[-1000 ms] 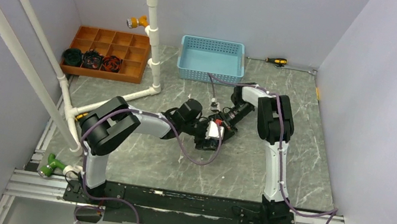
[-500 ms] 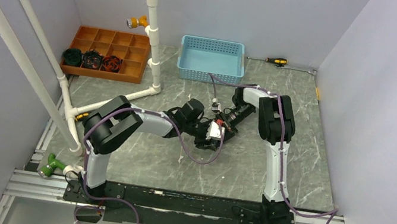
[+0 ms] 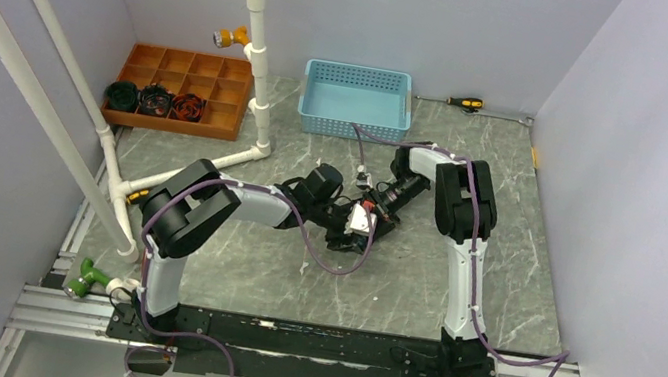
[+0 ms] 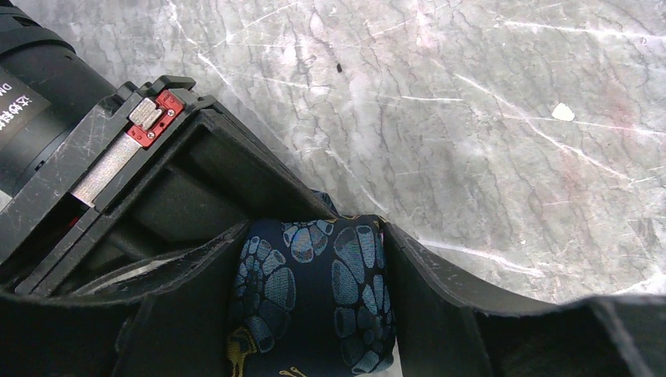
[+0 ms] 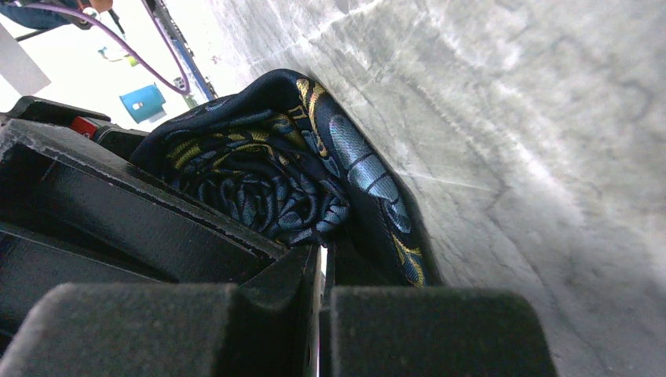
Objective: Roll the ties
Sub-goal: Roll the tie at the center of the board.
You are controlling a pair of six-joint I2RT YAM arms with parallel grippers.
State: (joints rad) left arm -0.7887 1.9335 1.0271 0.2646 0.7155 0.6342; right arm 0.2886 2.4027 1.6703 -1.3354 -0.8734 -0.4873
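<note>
Right now, closest to me, both arms reach in from the near edge and meet at the middle of the table [image 3: 416,283]. The left gripper [image 4: 316,234] is part open around the tie [image 4: 314,306], which sits as a tight navy coil between its fingers, down at the marble. The right gripper [image 5: 322,263] noses in against the same coil. Its fingers are pressed almost together, and I cannot tell whether any cloth is caught between them.

My worry is the outer wrap I see curving round the coil in the right wrist view. If either gripper moves unevenly, I expect that layer to spring loose and the roll to unwind. With the two heads packed this tightly, a careless pull could also knock them together or drag the roll askew.

Farther back wait the wooden tray [image 3: 226,80] and the blue basket [image 3: 360,72].
</note>
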